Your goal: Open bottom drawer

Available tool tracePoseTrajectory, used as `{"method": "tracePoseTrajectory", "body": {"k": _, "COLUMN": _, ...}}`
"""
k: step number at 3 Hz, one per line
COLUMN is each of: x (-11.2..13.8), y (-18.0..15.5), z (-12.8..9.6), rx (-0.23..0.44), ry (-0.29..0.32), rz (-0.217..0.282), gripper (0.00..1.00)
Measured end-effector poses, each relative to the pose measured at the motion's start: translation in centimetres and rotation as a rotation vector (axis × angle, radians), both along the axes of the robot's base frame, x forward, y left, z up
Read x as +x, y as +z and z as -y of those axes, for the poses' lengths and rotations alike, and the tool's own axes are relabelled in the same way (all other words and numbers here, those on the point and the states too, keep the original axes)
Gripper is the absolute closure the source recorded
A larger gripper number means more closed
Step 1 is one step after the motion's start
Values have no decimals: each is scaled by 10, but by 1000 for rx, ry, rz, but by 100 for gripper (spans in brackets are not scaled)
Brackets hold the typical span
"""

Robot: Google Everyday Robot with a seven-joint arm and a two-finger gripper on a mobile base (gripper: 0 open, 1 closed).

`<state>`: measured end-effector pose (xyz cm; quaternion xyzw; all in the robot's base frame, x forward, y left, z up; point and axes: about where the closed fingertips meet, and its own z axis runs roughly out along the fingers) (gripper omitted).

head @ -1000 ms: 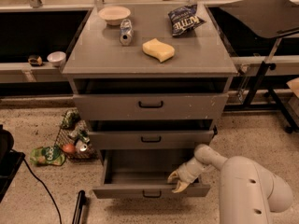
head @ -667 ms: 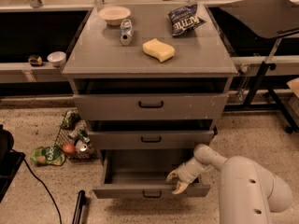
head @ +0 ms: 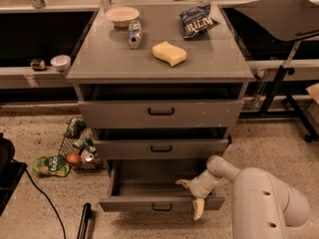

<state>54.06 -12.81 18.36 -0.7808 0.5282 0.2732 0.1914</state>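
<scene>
The bottom drawer of the grey cabinet is pulled out, and its plain grey inside shows. Its small black loop handle sits in the middle of the narrow front panel. My gripper is at the right part of that front panel, at the end of my white arm, which comes in from the lower right. Its fingers are spread: one finger points left over the drawer's inside, and the other hangs down over the front panel. It holds nothing.
Above are the middle drawer and the top drawer, both slightly out. On the cabinet top lie a bowl, a can, a yellow sponge and a chip bag. A wire basket with litter stands on the floor at left.
The drawer stays pulled out about as far as before. My gripper stays at the right of the front panel, and its lower finger now hangs lower over the panel.
</scene>
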Motion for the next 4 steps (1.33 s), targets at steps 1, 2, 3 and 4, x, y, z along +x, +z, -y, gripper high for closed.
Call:
{"method": "tracePoseTrajectory", "body": {"k": 1, "x": -26, "y": -4, "z": 8, "rx": -16, "ry": 8, "rz": -66, "gripper": 0}}
{"method": "tracePoseTrajectory", "body": {"k": 2, "x": -47, "y": -6, "z": 17, "rx": -31, "ry": 3, "rz": -113, "gripper": 18}}
{"method": "tracePoseTrajectory", "body": {"k": 3, "x": -53, "y": -2, "z": 24, "rx": -44, "ry": 0, "rz": -119, "gripper": 41}}
{"method": "tracePoseTrajectory", "body": {"k": 4, "x": -52, "y": 2, "z": 31, "rx": -53, "ry": -7, "rz": -111, "gripper": 65}}
